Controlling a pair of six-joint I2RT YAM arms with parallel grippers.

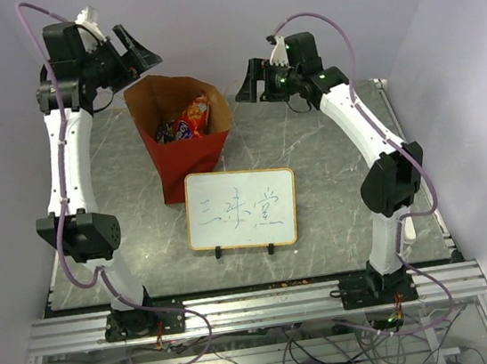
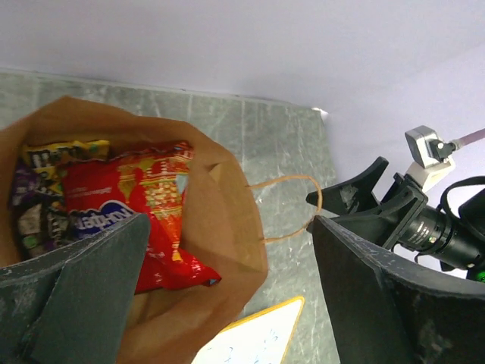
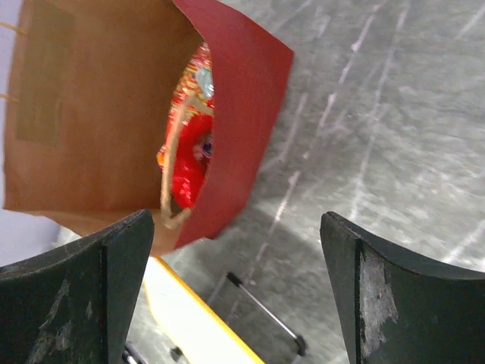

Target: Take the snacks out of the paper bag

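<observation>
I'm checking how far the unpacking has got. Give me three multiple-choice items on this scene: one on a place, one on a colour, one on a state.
1. Where is the red chip bag?
A) inside the paper bag
B) lying outside it
C) held in the air

2. What colour is the paper bag's outside?
A) blue
B) red
C) green

3. How does the left gripper stand?
A) shut on the chip bag
B) shut, empty
C) open, empty

Answers:
1 A, the left wrist view shows it down between the brown inner walls.
2 B, the top view shows a red outer wall.
3 C, its fingers stand wide apart above the bag, gripping nothing.
</observation>
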